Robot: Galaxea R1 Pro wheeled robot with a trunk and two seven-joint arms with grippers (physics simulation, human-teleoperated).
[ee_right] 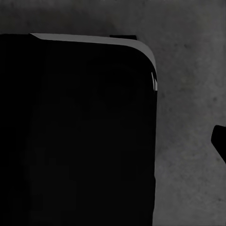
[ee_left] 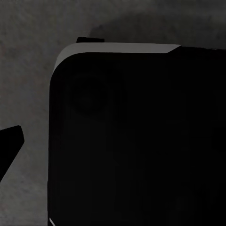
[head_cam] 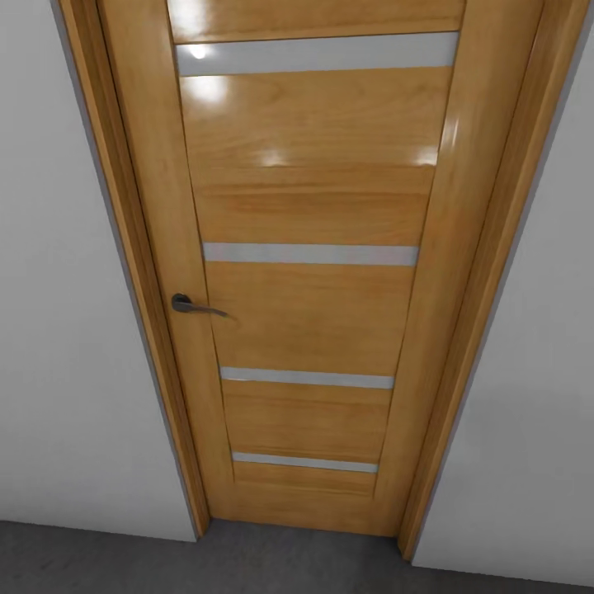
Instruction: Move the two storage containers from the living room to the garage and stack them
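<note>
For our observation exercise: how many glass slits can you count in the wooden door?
4 show: one near the top, one above the handle, one below it, one lowest. More may lie above the frame.

Dark grey floor (head_cam: 99,561), rough and concrete-like, runs along the 6 o'clock edge of the head view. Wooden door (head_cam: 309,313) and white walls (head_cam: 58,330) meet it there.

Home interior, garage-like: glossy wooden door (head_cam: 309,272) with glass slits, plain white walls (head_cam: 58,330), dark grey floor (head_cam: 99,561).
</note>
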